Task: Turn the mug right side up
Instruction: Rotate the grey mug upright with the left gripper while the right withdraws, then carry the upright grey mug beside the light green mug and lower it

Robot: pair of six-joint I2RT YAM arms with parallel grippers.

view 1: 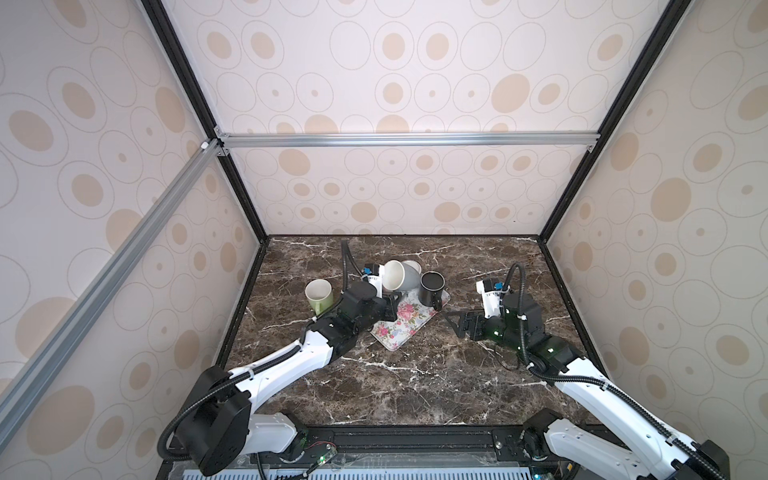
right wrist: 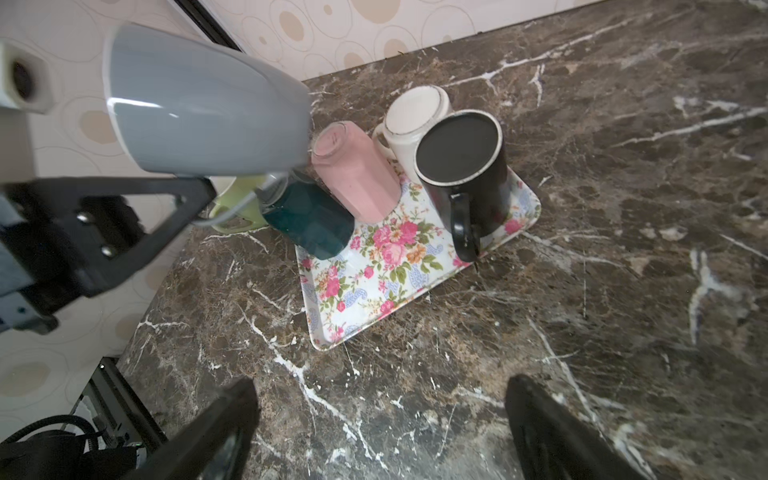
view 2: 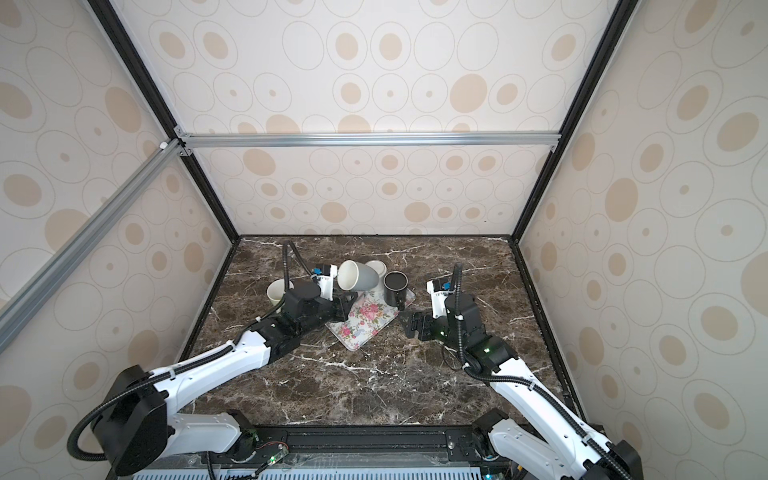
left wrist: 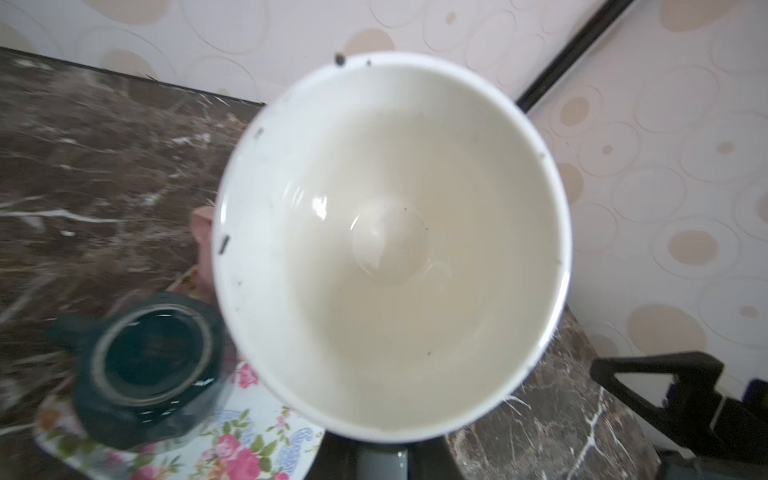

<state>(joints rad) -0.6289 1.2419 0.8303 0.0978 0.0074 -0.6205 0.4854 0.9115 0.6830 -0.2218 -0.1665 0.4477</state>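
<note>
Six mugs share the back half of a marble table (view 1: 415, 386), and one is in the air. The left gripper (view 1: 394, 298) is clamped on the grey mug (view 1: 399, 276), which it holds on its side above the back left part of a floral tray (view 1: 409, 322). The mug's white mouth is turned toward that arm's wrist camera and fills most of that view. Its base points toward the back right.

The tray sits cornerwise, one corner aimed at the front edge. Along its far sides stand a teal mug (right wrist: 311, 220), a pink mug (right wrist: 353, 170) and a black mug (right wrist: 461, 166), all base up. A white mug (right wrist: 415, 116), also base up, stands just behind the black one, and whether it rests on the tray cannot be told. The black mug stands at the tray's right rim, its handle hanging out over the edge. A green mug (view 1: 319, 294) stands mouth up on the marble left of the tray, beside the left arm.

The right gripper (right wrist: 380, 390) hangs low over the marble just right of the tray. Its jaws are spread wide with nothing between them, and they point at the tray.

Open marble runs from the tray's near corner to the front edge and across the right side to the wall. Patterned walls close the back and both sides.
</note>
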